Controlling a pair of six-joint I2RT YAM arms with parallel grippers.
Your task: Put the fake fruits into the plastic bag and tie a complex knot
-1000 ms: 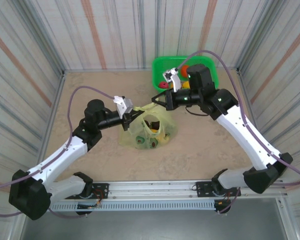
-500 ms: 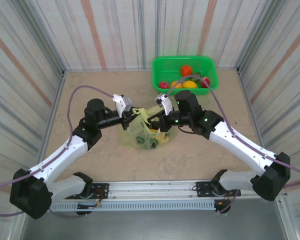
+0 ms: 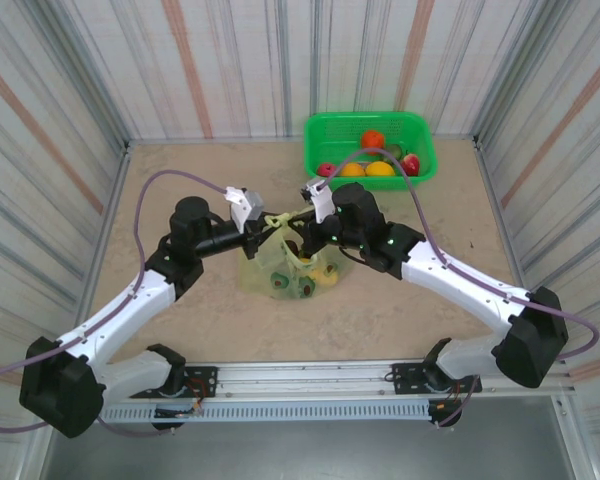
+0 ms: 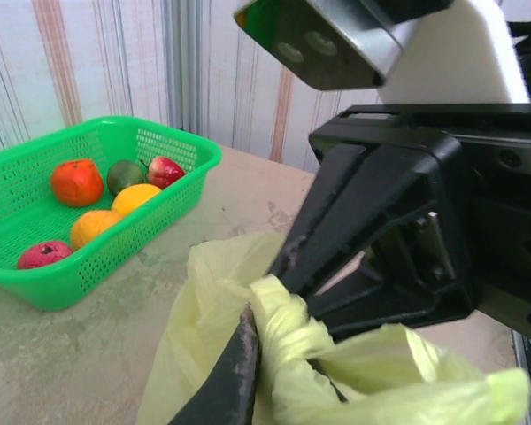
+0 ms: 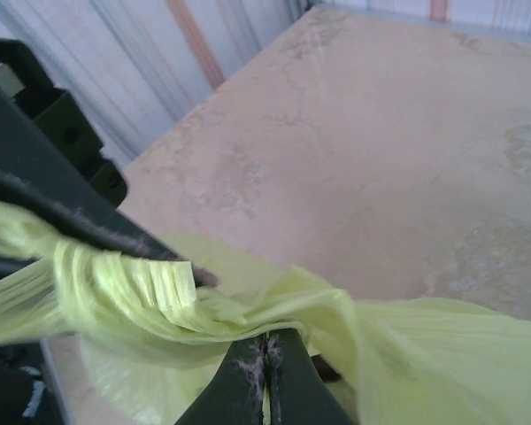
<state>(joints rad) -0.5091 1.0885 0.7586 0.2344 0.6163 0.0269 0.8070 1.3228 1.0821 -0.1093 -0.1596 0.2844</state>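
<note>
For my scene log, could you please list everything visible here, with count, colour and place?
plastic bag: one, translucent yellow-green, centre of the table, handles gathered above it.
fruits in the bag: several, yellow and dark ones showing through; exact count unclear.
basket: one, bright green, far right of the table.
fruits in the basket: six; orange, yellow, red, green.
table: one, beige.
left gripper: black, shut on the bag's handle material.
right gripper: black, shut on the bag's handle material.
</note>
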